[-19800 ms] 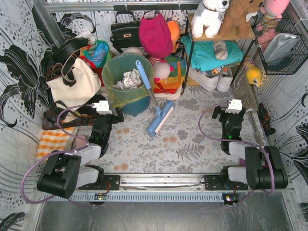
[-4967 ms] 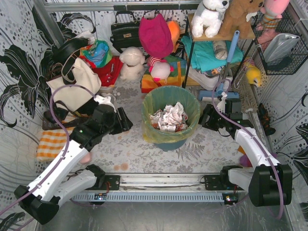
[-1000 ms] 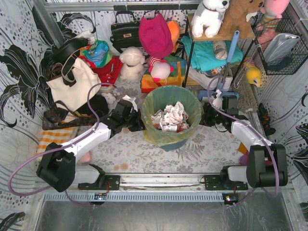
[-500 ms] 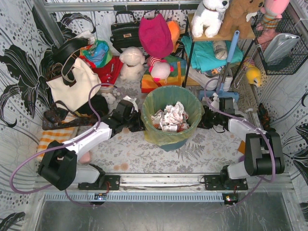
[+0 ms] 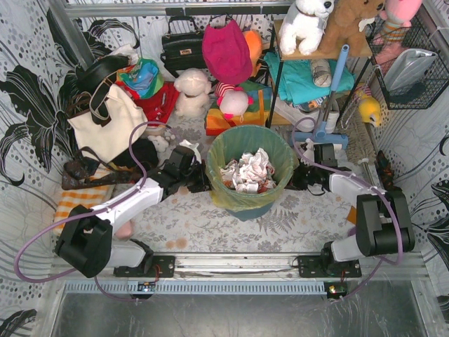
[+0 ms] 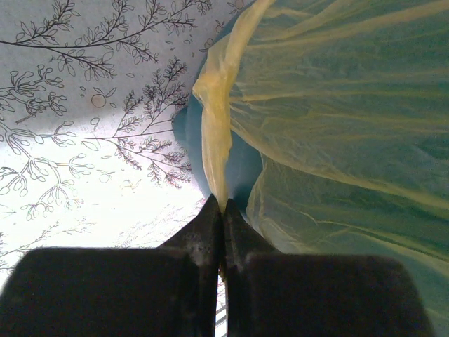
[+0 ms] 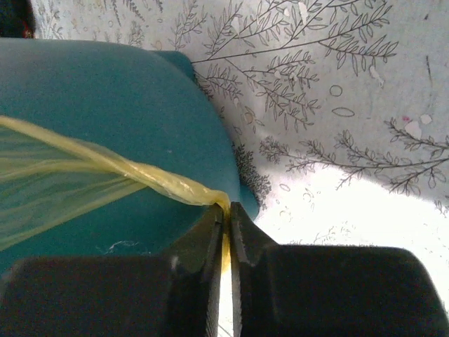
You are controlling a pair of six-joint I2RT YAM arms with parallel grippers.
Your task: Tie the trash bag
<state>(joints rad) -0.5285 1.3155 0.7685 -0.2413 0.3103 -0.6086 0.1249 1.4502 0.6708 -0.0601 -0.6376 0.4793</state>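
Right gripper (image 7: 226, 209) closed onto trash bag (image 7: 84, 175).

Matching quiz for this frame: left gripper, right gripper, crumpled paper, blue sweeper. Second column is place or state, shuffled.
Things:
1. left gripper
2. right gripper
3. crumpled white paper
4. blue-handled sweeper

Place or state:
A. propped upright against the shelf
B. shut on trash bag film at the right side of the teal bin
C. inside the bag
D. shut on bag film at the bin's left side

Pairs: 1-D, 2-B, 3-C, 4-A
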